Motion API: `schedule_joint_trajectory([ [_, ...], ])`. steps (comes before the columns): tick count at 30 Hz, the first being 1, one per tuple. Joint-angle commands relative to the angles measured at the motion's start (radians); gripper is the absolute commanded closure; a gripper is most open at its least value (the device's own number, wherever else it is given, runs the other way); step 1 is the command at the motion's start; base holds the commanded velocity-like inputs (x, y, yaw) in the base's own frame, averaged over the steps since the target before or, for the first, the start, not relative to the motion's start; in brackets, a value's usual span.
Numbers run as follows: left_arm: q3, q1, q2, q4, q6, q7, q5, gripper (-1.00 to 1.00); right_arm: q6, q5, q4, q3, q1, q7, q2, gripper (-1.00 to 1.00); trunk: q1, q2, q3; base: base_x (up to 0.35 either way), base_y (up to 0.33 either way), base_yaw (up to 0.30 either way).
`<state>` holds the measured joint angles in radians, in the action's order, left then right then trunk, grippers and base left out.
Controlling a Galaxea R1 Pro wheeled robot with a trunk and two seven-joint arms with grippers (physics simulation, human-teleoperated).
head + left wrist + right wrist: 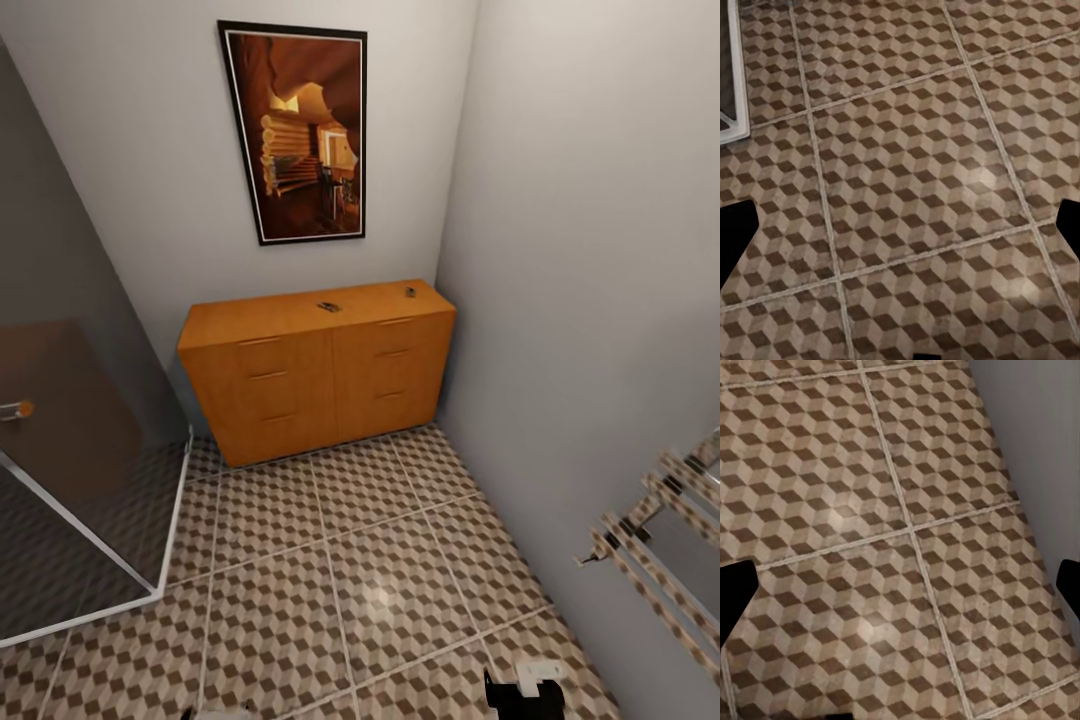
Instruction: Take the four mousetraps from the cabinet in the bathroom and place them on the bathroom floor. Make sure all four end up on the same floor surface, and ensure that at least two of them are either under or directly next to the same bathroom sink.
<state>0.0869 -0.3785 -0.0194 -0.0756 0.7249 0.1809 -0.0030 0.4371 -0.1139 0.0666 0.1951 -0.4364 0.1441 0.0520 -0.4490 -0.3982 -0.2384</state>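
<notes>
The orange-brown cabinet (320, 380) stands against the far wall with its drawers shut. Two small flat mousetraps (329, 306) (410, 291) lie on its top, too small to make out in detail. The patterned bathroom floor (380, 560) stretches from me to the cabinet. My left gripper (900, 232) hangs open over bare tiles (907, 150). My right gripper (900, 592) is open too, above tiles (870, 495) close to the grey wall; part of it shows at the lower edge of the head view (525, 692). The sink is out of view.
A glass shower enclosure (70, 480) with a white base rim takes the left side. A towel radiator (660, 540) sticks out from the right wall. A framed picture (295, 130) hangs above the cabinet.
</notes>
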Motion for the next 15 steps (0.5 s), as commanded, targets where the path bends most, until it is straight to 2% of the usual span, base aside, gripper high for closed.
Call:
schedule_joint_trajectory([
  [1, 0.008, -0.002, -0.001, -0.004, 0.005, 0.008, 0.000, -1.00, 0.003, -0.010, -0.001, 0.009, -0.001, 0.002, 0.000, -1.00, -0.001, -0.002, -0.002, 0.236, 0.000, 0.000],
  [15, 0.008, -0.002, -0.001, -0.004, 0.005, 0.008, 0.000, -1.00, 0.003, -0.010, -0.001, 0.009, -0.001, 0.002, 0.000, -1.00, -0.001, -0.002, -0.002, 0.236, 0.000, 0.000],
])
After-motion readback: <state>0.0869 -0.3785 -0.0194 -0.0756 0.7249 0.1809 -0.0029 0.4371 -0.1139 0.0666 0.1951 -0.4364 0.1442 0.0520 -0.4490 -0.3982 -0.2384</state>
